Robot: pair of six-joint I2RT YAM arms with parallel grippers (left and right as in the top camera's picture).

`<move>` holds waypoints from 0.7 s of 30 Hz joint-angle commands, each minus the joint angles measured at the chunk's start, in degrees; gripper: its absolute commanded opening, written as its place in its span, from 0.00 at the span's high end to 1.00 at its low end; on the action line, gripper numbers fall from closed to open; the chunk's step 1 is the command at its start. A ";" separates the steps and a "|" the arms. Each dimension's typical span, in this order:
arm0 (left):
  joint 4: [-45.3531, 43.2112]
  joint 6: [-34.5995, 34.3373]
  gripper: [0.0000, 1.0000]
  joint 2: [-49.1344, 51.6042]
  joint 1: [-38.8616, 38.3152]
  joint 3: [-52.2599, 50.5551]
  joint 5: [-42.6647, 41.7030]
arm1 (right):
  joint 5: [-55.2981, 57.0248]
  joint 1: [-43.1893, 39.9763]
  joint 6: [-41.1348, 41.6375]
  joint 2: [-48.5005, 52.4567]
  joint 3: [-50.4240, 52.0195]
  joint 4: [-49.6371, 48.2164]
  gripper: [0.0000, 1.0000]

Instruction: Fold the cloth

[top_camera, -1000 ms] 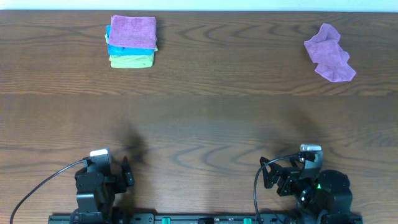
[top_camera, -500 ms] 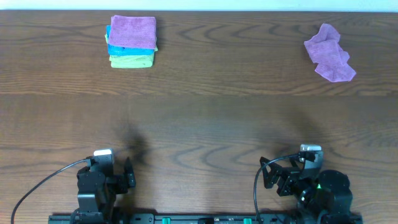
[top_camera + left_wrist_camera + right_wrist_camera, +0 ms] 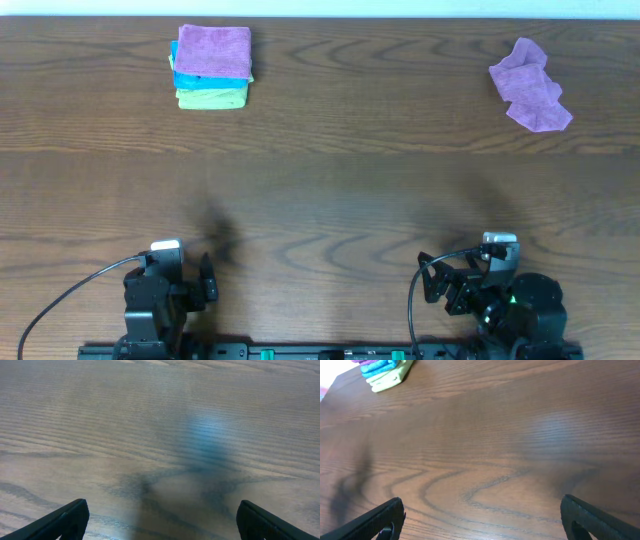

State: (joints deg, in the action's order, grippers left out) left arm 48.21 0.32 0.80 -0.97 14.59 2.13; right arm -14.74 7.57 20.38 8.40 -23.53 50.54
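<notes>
The cloth [image 3: 213, 50] is lilac-purple and lies folded into a neat square on top of a stack at the far left of the table; only a sliver of it shows at the top left of the right wrist view [image 3: 362, 361]. My left gripper [image 3: 205, 280] is open and empty near the front edge, over bare wood in the left wrist view [image 3: 160, 522]. My right gripper [image 3: 432, 280] is open and empty at the front right, also over bare wood [image 3: 480, 517]. Both are far from the cloth.
Under the cloth lie a folded blue cloth [image 3: 190, 80] and a folded yellow-green cloth [image 3: 212, 98]. A second, crumpled purple cloth [image 3: 530, 85] lies at the far right. The wooden table [image 3: 330, 190] spans the view.
My left arm has hardly moved. The right arm and the cloths have not moved.
</notes>
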 commanded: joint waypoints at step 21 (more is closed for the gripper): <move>3.80 1.42 0.04 -0.59 -0.28 -0.35 1.27 | 9.40 -5.22 -20.90 -5.79 7.28 -1.75 0.01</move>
State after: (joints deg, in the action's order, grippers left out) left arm 48.23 0.49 0.78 -0.97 14.59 2.13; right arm -6.48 3.33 2.87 4.60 -18.20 49.28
